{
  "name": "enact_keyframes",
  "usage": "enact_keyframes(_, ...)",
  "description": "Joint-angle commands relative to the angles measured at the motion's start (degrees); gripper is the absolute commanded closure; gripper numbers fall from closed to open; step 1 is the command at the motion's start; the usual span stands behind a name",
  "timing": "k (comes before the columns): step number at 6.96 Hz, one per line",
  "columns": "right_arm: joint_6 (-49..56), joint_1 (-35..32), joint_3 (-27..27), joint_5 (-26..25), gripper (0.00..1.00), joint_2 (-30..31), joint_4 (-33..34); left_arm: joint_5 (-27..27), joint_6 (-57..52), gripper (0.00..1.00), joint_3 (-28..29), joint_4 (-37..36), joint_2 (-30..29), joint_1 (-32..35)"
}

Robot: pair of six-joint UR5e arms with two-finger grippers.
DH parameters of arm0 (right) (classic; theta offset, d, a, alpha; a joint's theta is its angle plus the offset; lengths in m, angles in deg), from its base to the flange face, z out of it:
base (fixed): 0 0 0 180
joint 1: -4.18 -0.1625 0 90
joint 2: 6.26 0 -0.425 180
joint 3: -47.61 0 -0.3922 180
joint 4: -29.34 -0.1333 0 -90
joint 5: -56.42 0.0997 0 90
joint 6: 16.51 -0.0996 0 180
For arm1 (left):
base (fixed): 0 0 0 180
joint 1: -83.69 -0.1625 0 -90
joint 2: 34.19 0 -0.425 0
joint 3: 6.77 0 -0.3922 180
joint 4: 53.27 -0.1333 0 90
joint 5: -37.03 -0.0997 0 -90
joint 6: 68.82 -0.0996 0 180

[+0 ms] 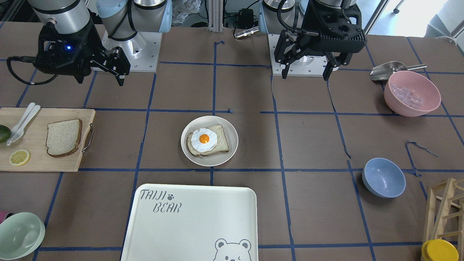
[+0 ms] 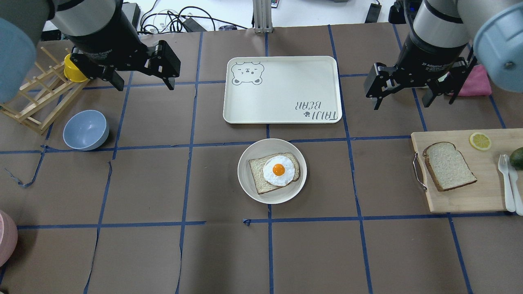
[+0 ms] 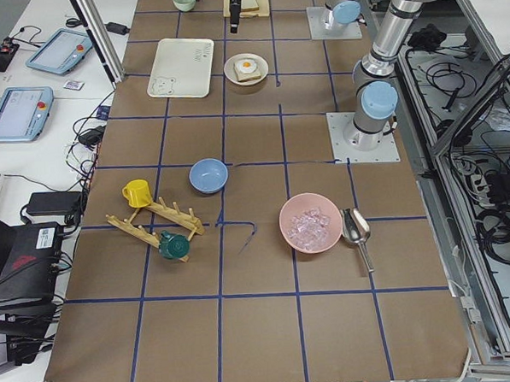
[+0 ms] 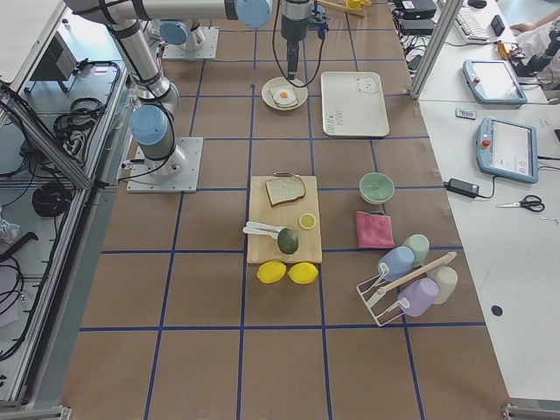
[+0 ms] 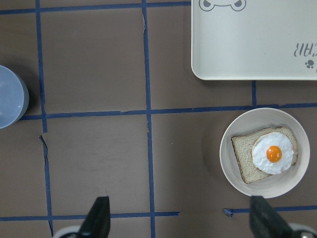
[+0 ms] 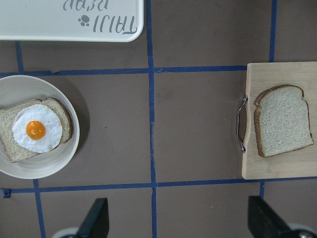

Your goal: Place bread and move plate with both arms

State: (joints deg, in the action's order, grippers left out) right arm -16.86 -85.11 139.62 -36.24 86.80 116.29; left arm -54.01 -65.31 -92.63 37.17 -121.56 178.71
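Seen from overhead, the left end effector (image 2: pixel 144 83) and the right end effector (image 2: pixel 401 98) both hang above the desk (image 2: pixel 163 253) with jaws spread wide. The bread (image 2: pixel 448 166), a plain speckled slice with a brown crust and a domed top, lies flat on a wooden cutting board (image 2: pixel 461 200) on the robot's right, near a lemon slice (image 2: pixel 480 141). The plate (image 2: pixel 271 198), round and off-white, sits mid-desk just beside the TAIJI BEAR tray (image 2: pixel 282 90). It carries a second slice (image 2: pixel 260 182) topped with a fried egg (image 2: pixel 278 169). The front-facing view shows in full what the overhead crops: a pink bowl (image 1: pixel 406 108) of clear cubes (image 1: pixel 411 95) with a metal scoop (image 1: pixel 388 70) beside it, and a pale green bowl (image 1: pixel 20 235). In the exterior left view the bread is only a small patch at the far end, while a teal mug (image 3: pixel 174 245) by a wooden rack (image 3: pixel 146 227) sits close. Only the exterior right view shows two whole lemons (image 4: pixel 273 272) just beside the board. The left wrist view takes in plate and tray but not the bread. The right wrist view shows bread and plate together, well apart, with bare desk between.
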Motion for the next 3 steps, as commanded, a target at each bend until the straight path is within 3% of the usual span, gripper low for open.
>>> enact_keyframes(1, 0.09, 0.0, 0.1, -0.24, 0.0, -0.07, 0.24, 0.16, 0.0, 0.0, -0.09, -0.35, -0.08, -0.01)
enact_keyframes(3, 0.09, 0.0, 0.19, -0.24, 0.0, -0.07, -0.19, 0.08, 0.0, 0.0, -0.09, -0.26, 0.01, -0.01)
